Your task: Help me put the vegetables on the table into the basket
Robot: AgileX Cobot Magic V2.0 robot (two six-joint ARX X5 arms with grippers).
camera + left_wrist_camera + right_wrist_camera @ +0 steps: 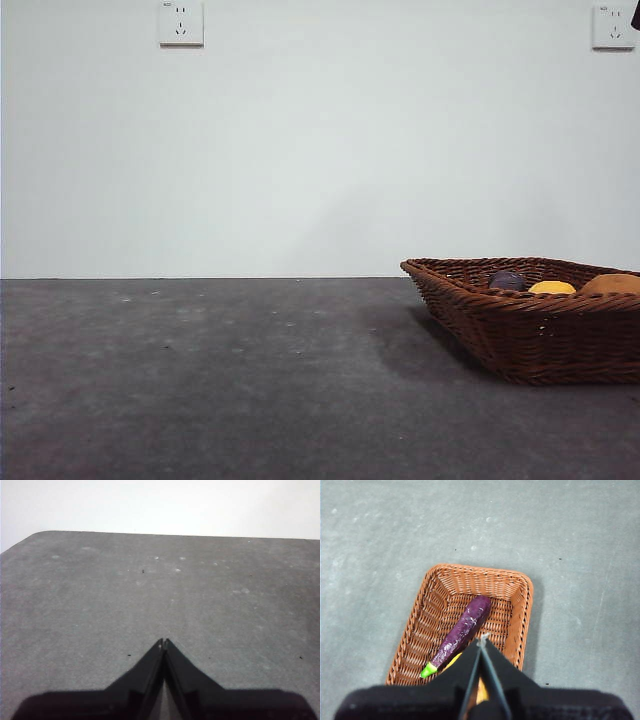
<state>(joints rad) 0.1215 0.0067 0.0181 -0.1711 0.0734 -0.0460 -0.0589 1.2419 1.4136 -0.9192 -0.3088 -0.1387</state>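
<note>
Seeing all vegetables in the basket (517, 592): eggplant (462, 632) lying diagonally inside, yellow vegetable (552, 288) and potato (612, 284) peeking over the rim, potato probably farthest right. We are holding the right gripper (483, 641) above the basket, fingers together, empty. We are keeping the left gripper (163, 642) over bare desk (100, 605), fingers together.

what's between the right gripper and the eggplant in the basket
Nothing visible. The right gripper, jaws shut, hangs above the basket, and the eggplant lies uncovered inside it beside the yellow vegetable.
</note>
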